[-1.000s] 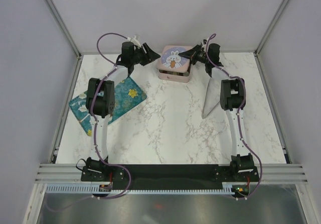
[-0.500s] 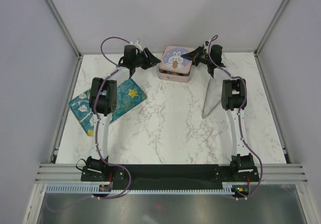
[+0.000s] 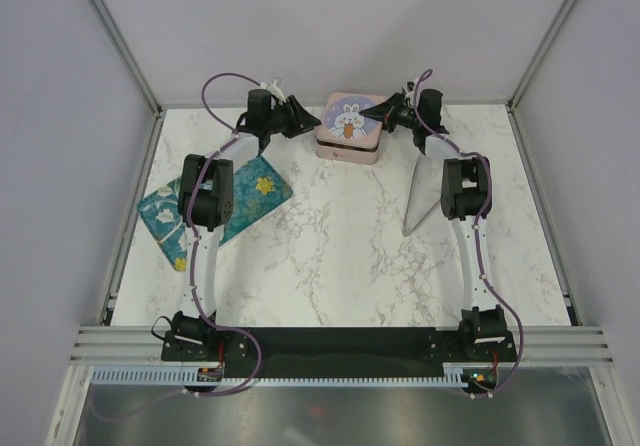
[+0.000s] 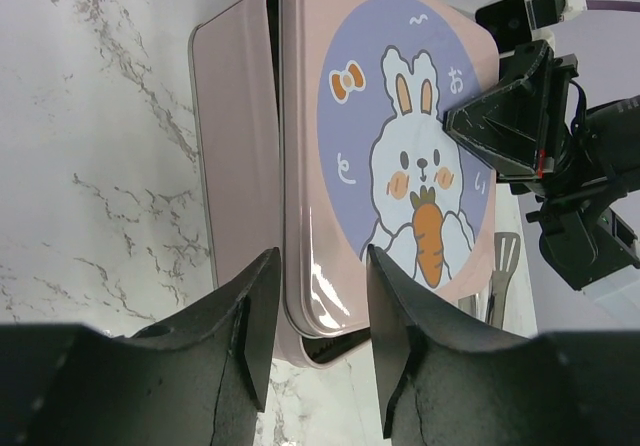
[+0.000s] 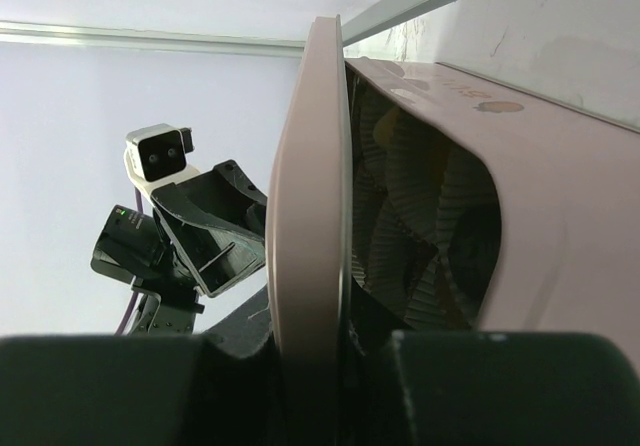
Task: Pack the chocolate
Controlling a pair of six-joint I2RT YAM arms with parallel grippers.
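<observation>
Right wrist alone shows paper cups (image 5: 415, 216) behind the lid (image 5: 310, 166) the right pincer (image 5: 312, 351) clamps; left pincer (image 4: 322, 311) ajar.

Right gripper's (image 5: 310, 351) fingers (image 5: 130, 386), blurred, cut off below; just past them the pink rabbit-printed metal lid (image 5: 310, 186) half-screens pale pleated paper cups (image 5: 400, 226), contents lost in shadow.

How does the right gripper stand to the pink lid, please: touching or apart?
Touching. The right wrist view shows the pink lid edge-on between the fingers of the right gripper, both pressed against it, no gap.
</observation>
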